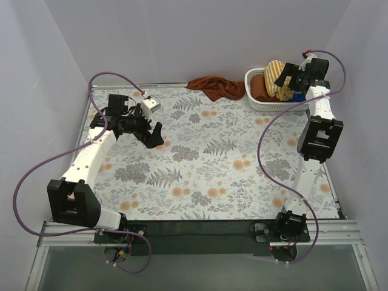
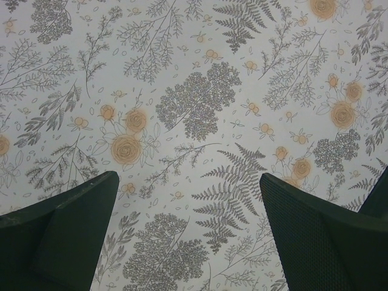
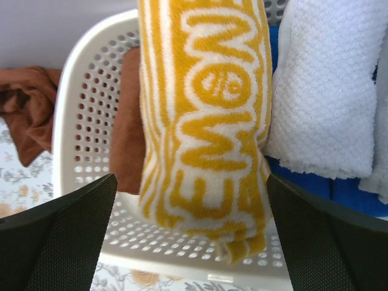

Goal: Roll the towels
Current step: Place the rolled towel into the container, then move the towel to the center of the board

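The towels are at different stages. The yellow striped towel (image 3: 203, 133) is a tight roll in the white basket (image 3: 79, 121), directly between the fingers of the right pincer (image 3: 191, 182). The rust-brown towel (image 1: 215, 86) lies unrolled and crumpled on the tabletop (image 2: 200, 73), beside the basket on the side toward the left arm.

1. Pincer state. The right pincer stands wide open, with 1 finger on each flank of the yellow roll and neither gripping it. The left pincer (image 2: 189, 174) is also fully open, holds nothing and has only bare tabletop below it.

2. Step in hand. We judge this to be the release of the yellow roll into the basket, so several towels are done.

3. Orientation. The roll's long axis runs straight ahead of the right pincer, crosswise to the line joining its 2 fingers. The end nearest the wrist sits just inside the basket rim. White cloth (image 3: 327, 91) and blue cloth (image 3: 315, 182) lie on 1 side of it and a brown cloth (image 3: 127, 133) on the other. The rust-brown towel is bunched, so we cannot name a long axis; it spreads mostly along the far tabletop edge.

4. Next move. We expect a straight withdrawal of the right pincer, without snagging the roll. The rust-brown towel then needs pulling to open tabletop and flattening.
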{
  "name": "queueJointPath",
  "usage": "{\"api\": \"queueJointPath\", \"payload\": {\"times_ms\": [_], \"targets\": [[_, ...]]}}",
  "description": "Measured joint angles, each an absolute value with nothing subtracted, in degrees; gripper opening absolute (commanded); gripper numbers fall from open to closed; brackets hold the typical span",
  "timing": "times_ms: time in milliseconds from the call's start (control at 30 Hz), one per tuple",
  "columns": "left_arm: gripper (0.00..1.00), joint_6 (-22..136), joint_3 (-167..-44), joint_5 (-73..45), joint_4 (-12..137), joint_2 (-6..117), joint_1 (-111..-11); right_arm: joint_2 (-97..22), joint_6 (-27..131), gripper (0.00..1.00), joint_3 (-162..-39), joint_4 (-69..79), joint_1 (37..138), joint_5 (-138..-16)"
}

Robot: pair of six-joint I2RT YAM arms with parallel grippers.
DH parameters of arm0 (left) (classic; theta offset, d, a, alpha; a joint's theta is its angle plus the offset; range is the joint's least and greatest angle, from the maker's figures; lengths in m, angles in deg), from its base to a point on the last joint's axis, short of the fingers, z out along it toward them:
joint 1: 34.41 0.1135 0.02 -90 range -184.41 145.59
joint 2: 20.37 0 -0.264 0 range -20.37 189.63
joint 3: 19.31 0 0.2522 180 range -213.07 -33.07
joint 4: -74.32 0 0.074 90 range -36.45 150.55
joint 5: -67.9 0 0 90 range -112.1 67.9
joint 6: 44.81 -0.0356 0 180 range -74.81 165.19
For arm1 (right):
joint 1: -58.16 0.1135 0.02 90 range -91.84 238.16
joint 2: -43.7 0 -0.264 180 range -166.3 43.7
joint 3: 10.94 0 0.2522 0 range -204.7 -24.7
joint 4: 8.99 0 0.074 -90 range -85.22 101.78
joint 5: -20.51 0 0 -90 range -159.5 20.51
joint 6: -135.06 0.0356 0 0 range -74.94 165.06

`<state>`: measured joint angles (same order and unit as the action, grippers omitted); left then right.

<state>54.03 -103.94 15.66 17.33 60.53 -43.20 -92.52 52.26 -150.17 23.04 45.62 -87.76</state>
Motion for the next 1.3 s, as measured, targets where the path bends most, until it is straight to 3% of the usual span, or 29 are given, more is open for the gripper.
{"api": "queueJointPath", "payload": {"times_ms": [300, 633, 733, 833, 1100, 1300], "targets": [[0.98, 58.9, -108.2, 11.5, 17.5, 59.9, -43.1, -76.0, 49.7, 0.98, -142.4, 24.2, 45.4, -90.6], [0.98, 58.0, -113.7, 9.6, 13.3, 55.6, -43.0, -56.0, 35.7, 0.98, -130.4, 33.6, 46.3, -94.8], [0.98, 57.5, -113.4, 9.6, 11.8, 53.6, -43.0, -50.3, 30.7, 0.96, -121.7, 35.6, 48.7, -94.0], [0.98, 57.4, -112.6, 9.6, 10.9, 51.5, -43.0, -46.1, 25.9, 0.87, -113.4, 37.6, 54.3, -91.2], [0.98, 53.7, -113.6, 10.5, 2.9, 50.5, -43.0, -46.2, 17.7, 0.75, -109.8, 39.4, 72.1, -80.7], [0.98, 51.8, -116.6, 10.3, 1.7, 50.6, -43.0, -59.0, 14.1, 0.76, -119.2, 36.3, 75.3, -73.3]]}}
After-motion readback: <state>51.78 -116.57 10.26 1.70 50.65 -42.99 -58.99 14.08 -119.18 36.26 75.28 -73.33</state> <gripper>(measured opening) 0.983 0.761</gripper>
